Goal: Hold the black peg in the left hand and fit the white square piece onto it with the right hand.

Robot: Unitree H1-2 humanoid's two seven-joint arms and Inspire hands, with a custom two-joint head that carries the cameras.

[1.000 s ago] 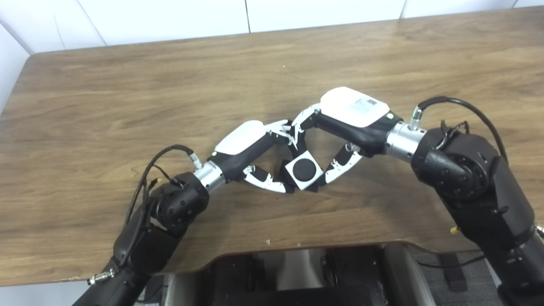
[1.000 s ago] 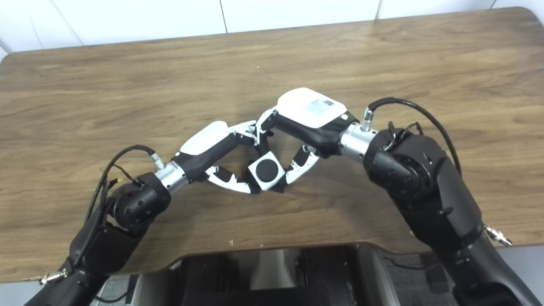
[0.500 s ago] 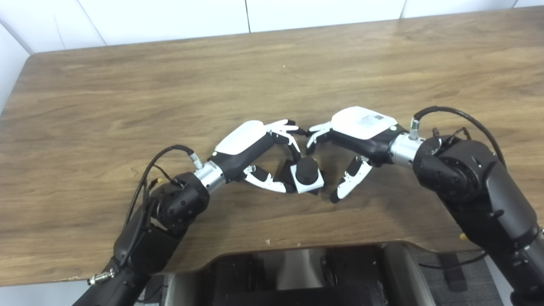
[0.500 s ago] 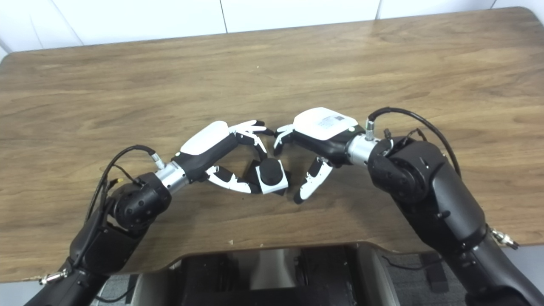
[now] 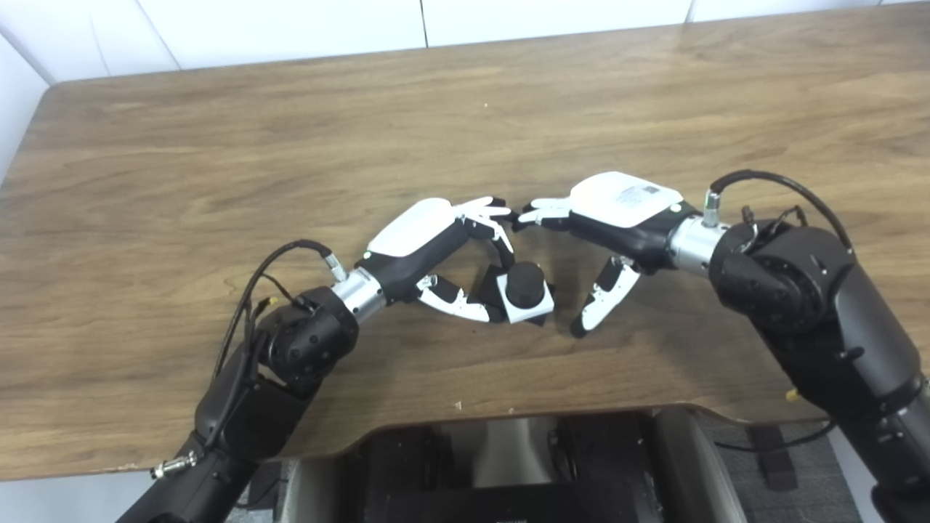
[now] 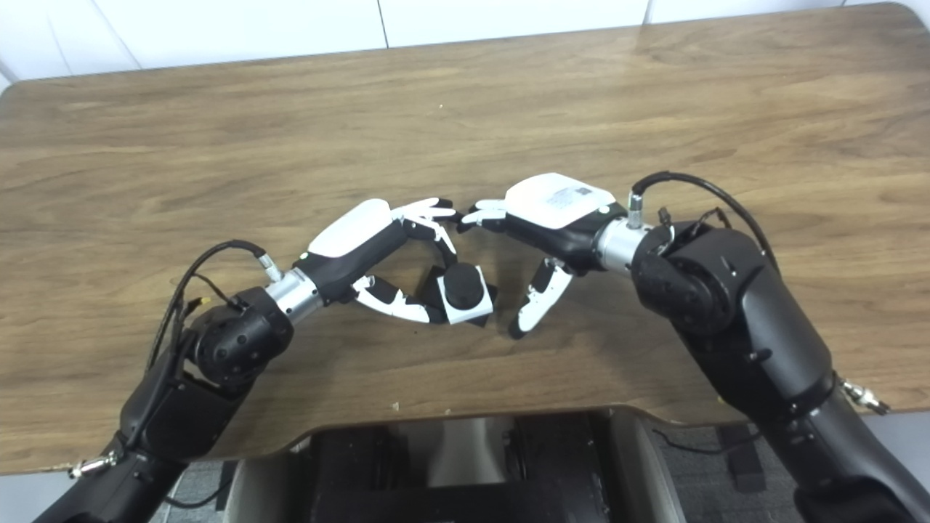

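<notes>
My left hand point(image 5: 436, 250) clamped on the round black peg point(image 5: 524, 283) seated through the white square piece point(image 5: 524, 306), my right hand point(image 5: 607, 232) splayed apart just beside it, wooden table point(image 5: 218, 160).

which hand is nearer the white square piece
Left. The left robot hand grips the white square piece on the black peg; the right robot hand is open, apart to its right.

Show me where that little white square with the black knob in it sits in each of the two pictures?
Left eye view: the white square piece lies just below centre, on the black peg.
Right eye view: the same piece lies left of centre.
Shared landmark: in both it sits at the fingertips of the left hand, with the open right hand apart to its right.
</notes>
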